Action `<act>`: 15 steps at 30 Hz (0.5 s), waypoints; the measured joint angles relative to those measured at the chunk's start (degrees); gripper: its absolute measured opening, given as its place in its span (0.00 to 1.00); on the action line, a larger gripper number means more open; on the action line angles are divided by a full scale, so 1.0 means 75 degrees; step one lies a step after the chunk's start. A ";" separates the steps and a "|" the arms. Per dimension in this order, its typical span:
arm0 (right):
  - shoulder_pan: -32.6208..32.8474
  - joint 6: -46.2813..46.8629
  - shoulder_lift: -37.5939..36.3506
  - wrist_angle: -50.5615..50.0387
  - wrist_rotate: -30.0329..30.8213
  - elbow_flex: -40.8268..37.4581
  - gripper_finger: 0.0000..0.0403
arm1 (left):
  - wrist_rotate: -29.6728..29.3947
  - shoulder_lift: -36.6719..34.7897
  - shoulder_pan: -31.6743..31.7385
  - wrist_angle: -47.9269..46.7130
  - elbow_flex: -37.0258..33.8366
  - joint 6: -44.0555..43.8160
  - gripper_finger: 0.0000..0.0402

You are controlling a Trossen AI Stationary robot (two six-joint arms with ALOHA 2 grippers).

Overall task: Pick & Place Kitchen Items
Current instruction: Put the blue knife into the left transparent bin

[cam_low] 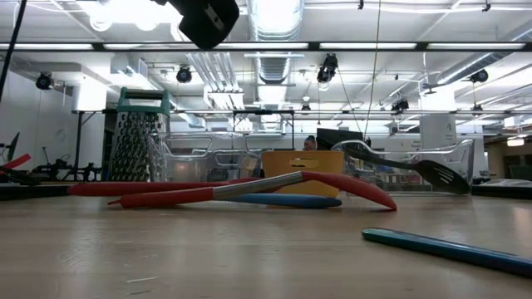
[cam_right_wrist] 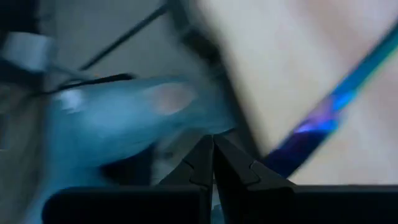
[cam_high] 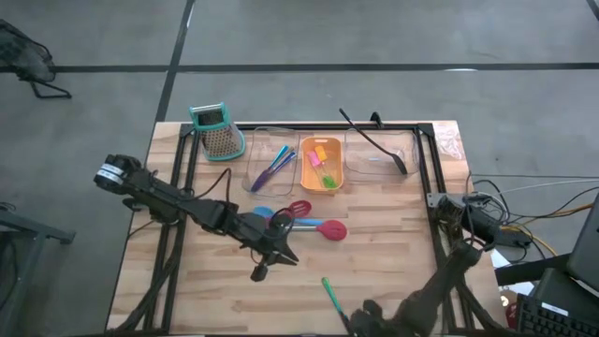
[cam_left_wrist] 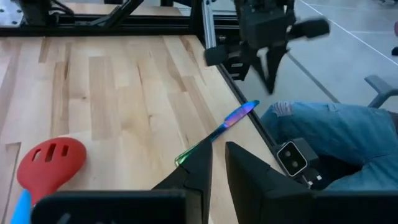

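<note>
A thin green stick (cam_high: 329, 292) lies flat on the wood near the table's near edge; it shows iridescent in the left wrist view (cam_left_wrist: 217, 134). My right gripper (cam_high: 361, 315) hangs shut just above the stick's near end (cam_left_wrist: 270, 68), clear of it. My left gripper (cam_high: 284, 251) hovers over mid-table, its fingers (cam_left_wrist: 200, 163) slightly apart with nothing between them, pointing toward the stick. Two red utensils (cam_high: 298, 210) and a blue one (cam_high: 318, 227) lie crossed on the table just beyond it.
Along the far edge stand a teal-topped grater (cam_high: 217, 131), a clear tray with sticks (cam_high: 271, 167), an orange tray with small pieces (cam_high: 320, 165) and a clear tray holding a long black spoon (cam_high: 379, 150). A person's jeans-clad leg (cam_left_wrist: 336, 130) is beyond the near edge.
</note>
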 joint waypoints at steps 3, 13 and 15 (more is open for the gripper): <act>0.0307 0.0927 -0.0011 0.0459 -0.0163 0.0143 0.02 | 0.0000 0.0000 -0.0047 0.0036 0.0000 0.0131 0.13; 0.1125 0.5589 0.0679 0.2441 -0.0092 -0.0101 0.09 | 0.0000 0.0002 -0.0272 0.0078 -0.0016 0.0594 0.13; 0.1222 0.6020 0.1006 0.3284 -0.0080 -0.0098 0.15 | -0.0001 0.0000 -0.0331 0.0081 -0.0031 0.0724 0.13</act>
